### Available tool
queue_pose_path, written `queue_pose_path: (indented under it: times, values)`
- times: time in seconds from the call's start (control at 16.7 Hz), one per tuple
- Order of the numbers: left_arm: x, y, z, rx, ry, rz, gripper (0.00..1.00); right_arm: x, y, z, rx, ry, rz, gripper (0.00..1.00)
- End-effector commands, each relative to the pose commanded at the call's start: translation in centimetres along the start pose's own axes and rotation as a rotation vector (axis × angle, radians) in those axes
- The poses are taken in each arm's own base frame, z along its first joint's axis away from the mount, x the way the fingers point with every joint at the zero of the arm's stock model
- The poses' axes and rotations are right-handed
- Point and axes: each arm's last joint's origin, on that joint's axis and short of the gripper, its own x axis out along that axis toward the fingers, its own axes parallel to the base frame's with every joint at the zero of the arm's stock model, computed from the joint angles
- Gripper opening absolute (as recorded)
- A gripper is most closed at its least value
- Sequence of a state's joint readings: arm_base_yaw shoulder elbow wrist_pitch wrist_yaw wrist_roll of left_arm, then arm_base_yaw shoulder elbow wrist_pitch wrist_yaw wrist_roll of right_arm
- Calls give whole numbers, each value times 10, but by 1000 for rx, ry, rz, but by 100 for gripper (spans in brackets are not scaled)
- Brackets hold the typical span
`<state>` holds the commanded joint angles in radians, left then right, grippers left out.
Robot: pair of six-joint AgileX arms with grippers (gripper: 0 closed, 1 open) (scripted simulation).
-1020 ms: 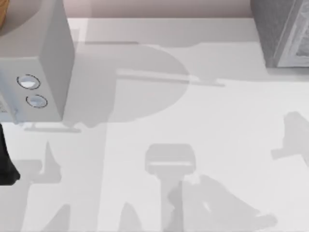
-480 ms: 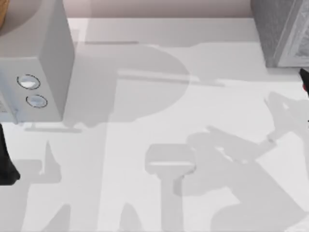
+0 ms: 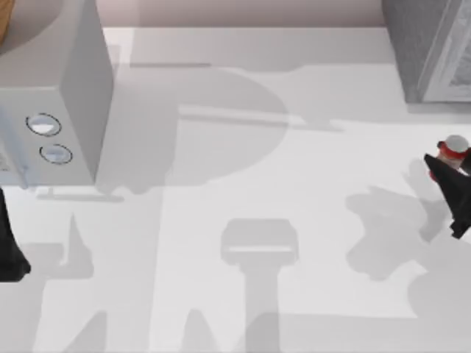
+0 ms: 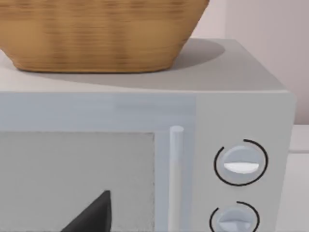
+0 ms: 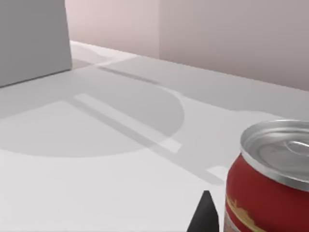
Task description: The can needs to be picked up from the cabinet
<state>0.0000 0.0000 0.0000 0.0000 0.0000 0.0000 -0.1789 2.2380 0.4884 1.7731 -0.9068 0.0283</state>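
Where the right gripper (image 3: 441, 168) meets it, upright red can (image 3: 452, 151), silvery ringed top; finger spread untellable.

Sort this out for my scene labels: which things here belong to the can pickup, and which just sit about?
Job:
can, held at the table's right edge
right tool, beside the can

Lying about:
microwave
wicker basket on top of it
grey cabinet
left tool, parked

The middle of the bench (image 3: 294, 191) lies open for passing. A microwave (image 3: 55, 95) carrying a wicker basket (image 4: 96, 34) blocks the far left, and a grey cabinet (image 3: 430, 48) blocks the far right corner.
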Motion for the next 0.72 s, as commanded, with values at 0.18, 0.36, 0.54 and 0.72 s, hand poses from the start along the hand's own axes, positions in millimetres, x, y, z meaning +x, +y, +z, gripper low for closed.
queue_pose_path:
  times: [0.18,0.36,0.54,0.72]
  values:
    - [0,0,0,0,0,0,100,-1,-1,-7,-1,-1,13,0]
    - [0,0,0,0,0,0,100,-1,-1,-7,-1,-1,13,0]
    - [0,0,0,0,0,0,100,5,1,-29,74,55,12,0]
    - [0,0,0,0,0,0,100,20,0,-16,11,9,13,0]
